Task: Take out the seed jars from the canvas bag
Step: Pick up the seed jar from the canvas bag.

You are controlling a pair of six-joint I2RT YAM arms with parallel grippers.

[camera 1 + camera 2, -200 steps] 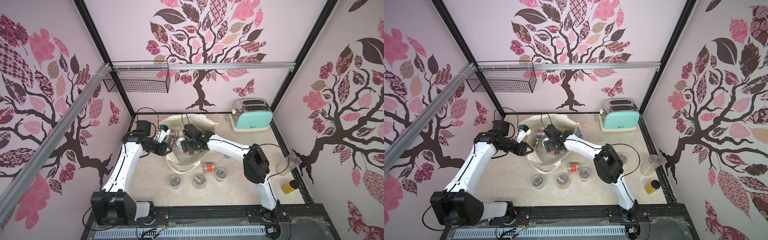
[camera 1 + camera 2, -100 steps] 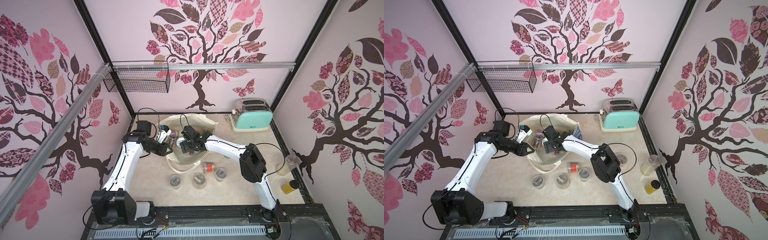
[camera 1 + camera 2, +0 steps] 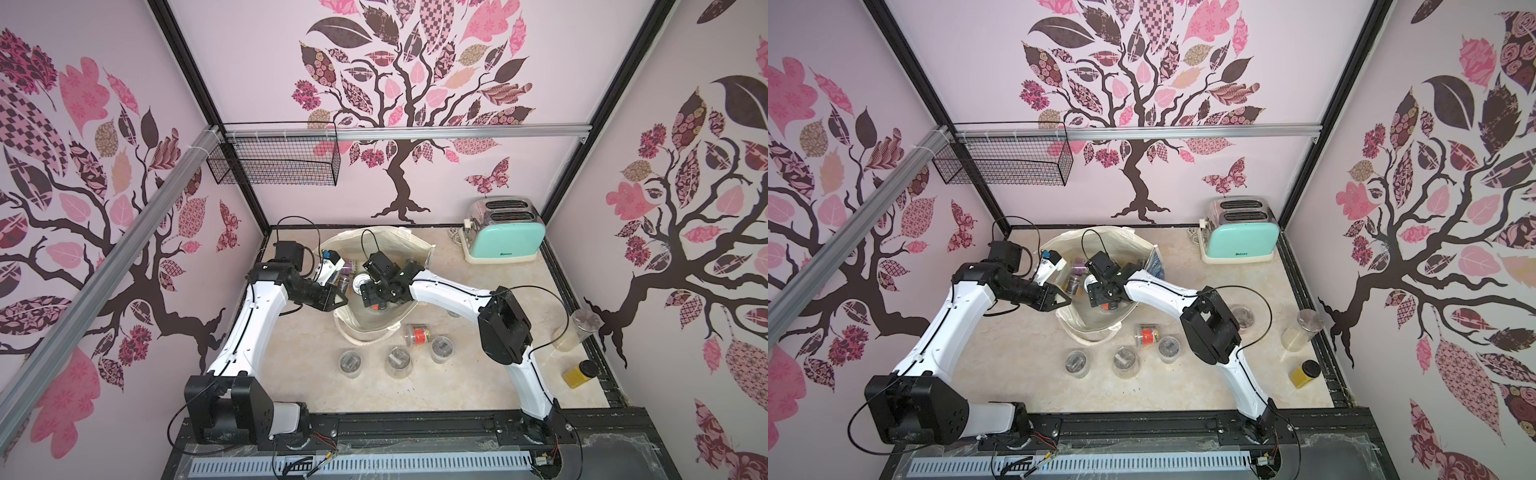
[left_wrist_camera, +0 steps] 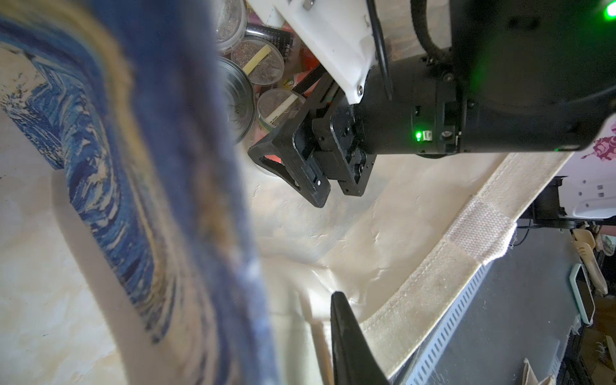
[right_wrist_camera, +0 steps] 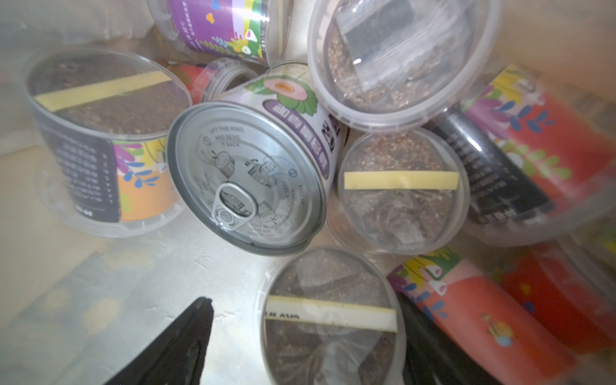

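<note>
The canvas bag point(image 3: 384, 328) stands open at the back of the table, cream inside, with a blue swirl print point(image 4: 110, 186) outside. My left gripper point(image 3: 334, 297) is at its left rim. One finger point(image 4: 346, 336) shows inside the bag and the wall hides the other. My right gripper point(image 5: 303, 301) reaches down into the bag, open. A seed jar point(image 5: 330, 320) with a yellow strip lies between its fingers, clear of the left one. Several more seed jars point(image 5: 400, 186) crowd the bag's bottom. Several seed jars point(image 3: 398, 360) stand on the table in front, one red one point(image 3: 417, 334) on its side.
A metal pull-ring can point(image 5: 246, 186) lies among the jars in the bag. A mint toaster point(image 3: 503, 237) sits at the back right. A tall clear jar point(image 3: 582, 330) and a yellow jar point(image 3: 579, 374) stand by the right edge. A wire basket point(image 3: 274, 164) hangs on the back wall.
My right arm has pushed slightly further left and down into the bag. The left gripper stays at the bag's left rim.
</note>
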